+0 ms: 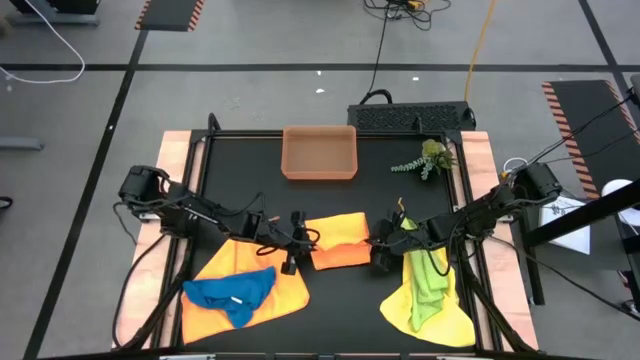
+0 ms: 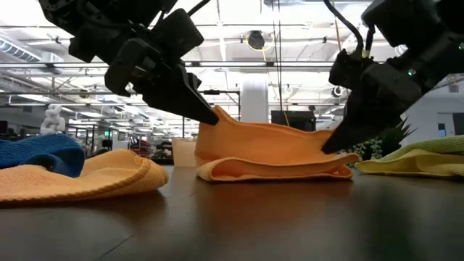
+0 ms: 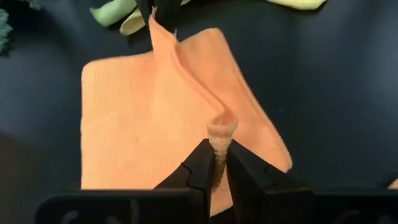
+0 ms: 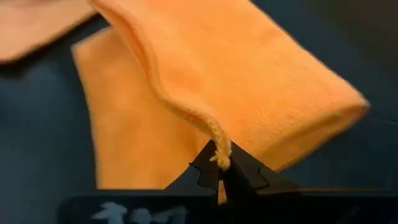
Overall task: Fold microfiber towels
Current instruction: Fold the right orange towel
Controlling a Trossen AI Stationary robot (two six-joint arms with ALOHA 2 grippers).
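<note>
An orange microfiber towel (image 1: 340, 242) lies doubled over at the table's middle, with its folded edge (image 2: 217, 171) resting on the table. My left gripper (image 1: 297, 243) is shut on the towel's left end, and my right gripper (image 1: 382, 247) is shut on its right end. Between them the upper layer (image 2: 275, 141) stands raised in a ridge. A blue towel (image 1: 235, 292) lies crumpled on a yellow-orange one (image 1: 285, 295) at the near left. A lime green towel (image 1: 428, 270) lies on a yellow one (image 1: 425, 310) at the near right. My left gripper pinches a bunched corner of the upper layer (image 3: 222, 130) between its two fingers. It comes from the table's left, slanting down. The corner stands up above the fingertips (image 3: 202, 165) while the lower layer lies flat on the table. My right gripper pinches the hemmed edge of the upper layer (image 4: 216, 142) between its fingertips, at the towel's right end. It comes from the table's right, slanting down. That edge is lifted off the lower layer (image 4: 124, 124), which lies on the table.
An orange-brown tray (image 1: 320, 152) stands at the far middle, and a green plant sprig (image 1: 430, 160) lies to its right. Bare black tabletop (image 1: 340, 310) shows between the two towel piles at the near edge.
</note>
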